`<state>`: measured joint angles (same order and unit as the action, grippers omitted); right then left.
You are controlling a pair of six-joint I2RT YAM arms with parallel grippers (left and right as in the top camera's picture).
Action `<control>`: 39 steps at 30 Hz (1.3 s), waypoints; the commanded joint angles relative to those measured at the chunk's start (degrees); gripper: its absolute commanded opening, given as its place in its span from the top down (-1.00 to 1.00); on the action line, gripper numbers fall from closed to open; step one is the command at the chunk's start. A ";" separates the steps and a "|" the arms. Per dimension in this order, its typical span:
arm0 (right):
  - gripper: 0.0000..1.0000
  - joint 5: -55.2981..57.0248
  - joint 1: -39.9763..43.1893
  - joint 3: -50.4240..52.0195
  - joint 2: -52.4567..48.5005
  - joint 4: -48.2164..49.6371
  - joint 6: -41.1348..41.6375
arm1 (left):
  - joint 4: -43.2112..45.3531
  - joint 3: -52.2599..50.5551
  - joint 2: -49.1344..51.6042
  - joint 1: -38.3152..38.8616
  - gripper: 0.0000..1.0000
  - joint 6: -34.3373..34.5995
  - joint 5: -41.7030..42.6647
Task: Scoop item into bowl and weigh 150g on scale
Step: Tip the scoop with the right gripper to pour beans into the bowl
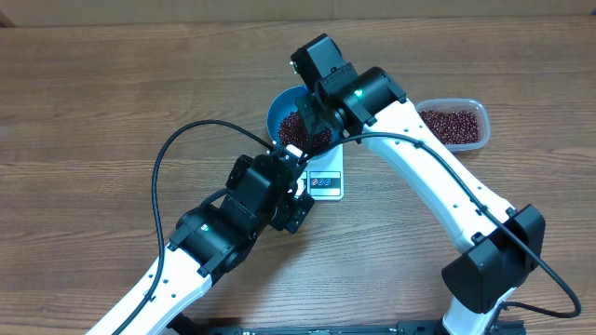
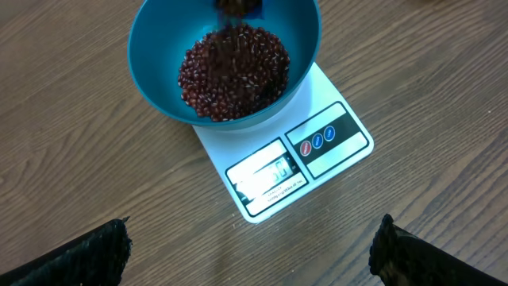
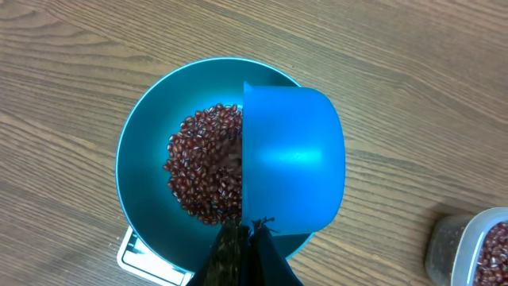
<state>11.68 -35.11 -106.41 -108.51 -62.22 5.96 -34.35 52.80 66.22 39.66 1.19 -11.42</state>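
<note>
The right gripper is clamped tight on the handle of the scoop, which hangs tipped, mouth down, over the 3 o'clock half of the bowl. The beans already make a good heap inside. The bowl sits on the scale, pushed toward the edge away from its display, so it overhangs there. The left gripper hangs wide open and empty over the counter, just at 7 o'clock of the scale.

The main worry is overshooting: the readout is washed out by glare, so I can't read it, and a full dump could sail past the target. A nudge from the scoop on that off-centre bowl might rock it or scatter beans. The left arm, so near, could brush the scale and spoil the reading. The tub waits at 3 o'clock of the bowl.
</note>
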 commanded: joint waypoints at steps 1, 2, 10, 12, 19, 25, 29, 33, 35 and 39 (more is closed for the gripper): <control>0.92 2.67 -0.52 -2.03 0.83 0.33 -0.17 | 0.04 -0.57 -0.66 0.11 -0.99 0.55 -0.63; 0.92 2.67 -0.52 -2.03 0.83 0.31 -0.17 | 0.04 -0.57 -0.66 0.11 -0.99 0.52 -0.63; 0.92 2.69 -0.57 -2.03 0.83 0.17 -0.17 | 0.04 -0.57 -0.66 0.11 -0.99 0.52 -0.63; 0.92 2.69 -0.57 -2.03 0.83 0.17 -0.17 | 0.04 -0.57 -0.66 0.11 -0.99 0.55 -0.63; 0.92 2.69 -0.57 -2.03 0.83 -0.04 -0.17 | 0.04 -0.57 -0.66 0.11 -0.99 0.52 -0.63; 0.92 3.17 -0.81 -2.03 0.83 -0.04 -0.13 | 0.04 -0.57 -0.66 0.11 -0.99 0.55 -0.63; 0.92 5.92 -1.99 -2.03 0.83 -0.04 -0.15 | 0.04 -0.57 -0.66 0.11 -0.99 0.55 -0.63; 0.92 7.85 -3.74 -2.03 0.83 -0.02 -0.15 | 0.04 -0.57 -0.66 0.11 -0.99 0.55 -0.63; 0.92 8.11 -3.82 -2.03 0.83 -0.07 -0.15 | 0.04 -0.57 -0.66 0.11 -0.99 0.55 -0.63; 0.92 9.07 -3.82 -2.03 0.83 -0.48 -0.07 | 0.04 -0.57 -0.66 0.11 -0.99 0.55 -0.63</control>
<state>18.85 -38.68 -106.50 -108.51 -62.70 5.96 -34.35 52.80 66.22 39.66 1.19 -11.42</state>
